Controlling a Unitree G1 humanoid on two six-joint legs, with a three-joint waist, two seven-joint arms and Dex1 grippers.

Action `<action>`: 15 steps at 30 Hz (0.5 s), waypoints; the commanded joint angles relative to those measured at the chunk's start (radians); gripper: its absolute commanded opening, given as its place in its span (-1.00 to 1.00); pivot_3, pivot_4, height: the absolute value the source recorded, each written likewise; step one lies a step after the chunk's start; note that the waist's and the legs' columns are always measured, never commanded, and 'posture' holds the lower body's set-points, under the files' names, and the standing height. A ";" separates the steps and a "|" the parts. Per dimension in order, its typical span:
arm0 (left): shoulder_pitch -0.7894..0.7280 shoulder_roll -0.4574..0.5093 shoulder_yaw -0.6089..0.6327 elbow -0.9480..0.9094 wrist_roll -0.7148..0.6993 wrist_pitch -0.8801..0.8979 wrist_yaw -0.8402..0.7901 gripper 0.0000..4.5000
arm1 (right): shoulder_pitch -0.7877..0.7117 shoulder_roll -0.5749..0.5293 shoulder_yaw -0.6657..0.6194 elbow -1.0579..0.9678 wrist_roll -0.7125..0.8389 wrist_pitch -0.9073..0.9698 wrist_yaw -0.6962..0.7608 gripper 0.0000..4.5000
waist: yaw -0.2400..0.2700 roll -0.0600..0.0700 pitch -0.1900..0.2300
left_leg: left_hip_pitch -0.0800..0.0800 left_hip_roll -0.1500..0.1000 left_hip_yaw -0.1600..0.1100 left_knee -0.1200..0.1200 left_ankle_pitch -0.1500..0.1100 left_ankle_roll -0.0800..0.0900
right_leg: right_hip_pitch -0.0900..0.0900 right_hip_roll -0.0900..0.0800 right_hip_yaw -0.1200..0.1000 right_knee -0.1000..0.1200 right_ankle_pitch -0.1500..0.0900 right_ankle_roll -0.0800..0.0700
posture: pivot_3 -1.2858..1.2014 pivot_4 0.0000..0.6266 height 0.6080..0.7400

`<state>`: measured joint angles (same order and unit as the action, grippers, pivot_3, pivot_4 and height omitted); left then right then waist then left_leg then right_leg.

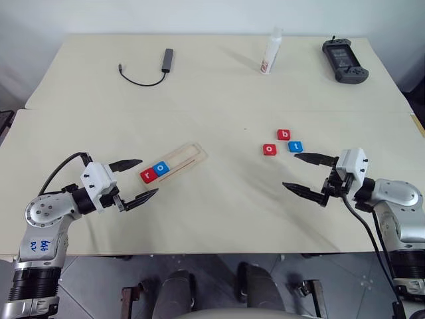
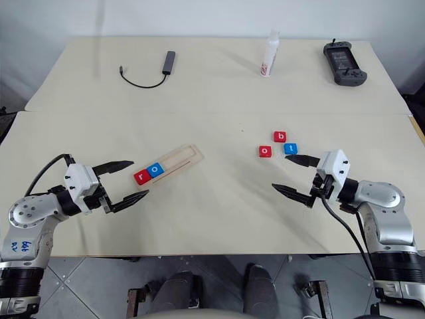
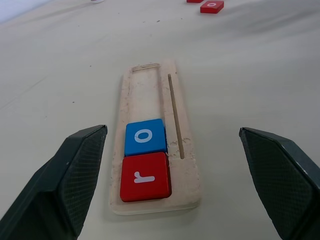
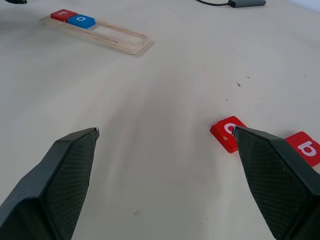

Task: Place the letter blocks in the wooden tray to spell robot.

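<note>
The wooden tray [image 1: 188, 157] lies slanted left of the table's middle. A red r block [image 1: 148, 175] and a blue o block [image 1: 161, 168] sit side by side at its near end. To the right lie three loose blocks: a red b [image 1: 284, 135], a red o [image 1: 269, 149] and a blue t [image 1: 295, 146]. My left gripper [image 1: 134, 180] stands open just short of the tray's near end, holding nothing. My right gripper [image 1: 307, 173] is open and empty, a little nearer than the loose blocks.
At the back of the table lie a grey USB hub with a black cable [image 1: 167, 59], a white bottle [image 1: 271, 52] and a dark handheld controller [image 1: 344, 60]. A seam crosses the table where two tops meet [image 1: 219, 109].
</note>
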<state>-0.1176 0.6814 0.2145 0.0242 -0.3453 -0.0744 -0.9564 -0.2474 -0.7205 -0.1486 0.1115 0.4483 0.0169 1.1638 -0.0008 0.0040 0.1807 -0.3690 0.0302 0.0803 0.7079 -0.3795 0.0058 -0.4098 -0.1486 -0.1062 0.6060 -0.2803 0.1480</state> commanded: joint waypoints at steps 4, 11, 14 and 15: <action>0.012 -0.024 0.035 -0.033 -0.042 0.028 0.037 1.00 | 0.009 0.021 -0.018 -0.031 0.044 -0.016 0.045 0.99 | -0.001 0.000 0.000 | 0.000 0.000 0.000 0.000 0.000 0.000 | 0.000 0.000 0.000 0.000 0.000 0.000 | 0.03 -0.52 1.00; 0.177 -0.063 0.149 0.005 -0.090 0.031 0.079 1.00 | -0.073 0.130 0.087 -0.159 0.074 0.039 0.031 0.99 | -0.020 0.000 0.000 | 0.001 0.001 0.000 0.000 0.000 0.000 | 0.000 0.000 0.000 0.001 0.000 0.000 | 0.03 -0.52 1.00; 0.232 -0.065 0.165 0.049 -0.074 -0.004 0.066 1.00 | -0.111 0.182 0.137 -0.196 0.071 0.063 0.022 0.99 | -0.024 0.000 0.000 | 0.001 0.001 0.000 0.000 0.000 0.000 | 0.000 0.000 0.000 0.001 0.000 0.000 | 0.03 -0.52 1.00; 0.241 -0.063 0.169 0.055 -0.074 -0.006 0.063 1.00 | -0.117 0.191 0.145 -0.199 0.069 0.067 0.020 0.99 | -0.021 0.000 0.000 | 0.001 0.001 0.000 0.000 0.000 0.000 | 0.000 0.000 0.000 0.001 0.000 0.000 | 0.03 -0.52 1.00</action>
<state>0.1108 0.6168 0.3523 0.0759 -0.4094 -0.0571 -0.8873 -0.3593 -0.5333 -0.0031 -0.0534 0.5012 0.0754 1.1891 -0.0217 0.0039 0.1806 -0.3682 0.0308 0.0794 0.7083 -0.3793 0.0054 -0.4096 -0.1487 -0.1062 0.6074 -0.2803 0.1479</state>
